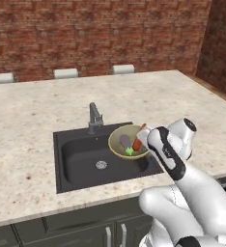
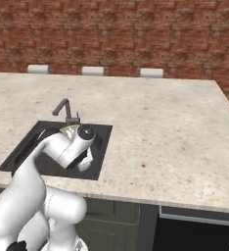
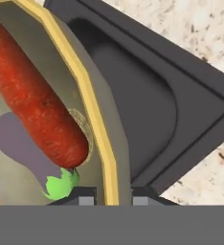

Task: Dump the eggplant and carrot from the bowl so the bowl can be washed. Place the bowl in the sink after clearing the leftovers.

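While the gripper [image 3: 113, 194] pinches the bowl [image 1: 120, 149] by its thin rim, it hangs tilted over the sink [image 1: 76, 161]. Rigid and light, it seems likely to pivot; the carrot [image 3: 35, 100] and eggplant [image 3: 23, 143] look free to slide

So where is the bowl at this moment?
In the left base view the bowl is held tilted over the right part of the sink, right of the faucet, with eggplant and carrot inside.

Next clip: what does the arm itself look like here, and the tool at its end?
The arm is glossy white, built of rounded, bulbous links with dark bands and caps at the joints; one round end cap bears a small pale mark. No cables show. The tool has two small dark grey tips with paler square faces, seen in the hand view.
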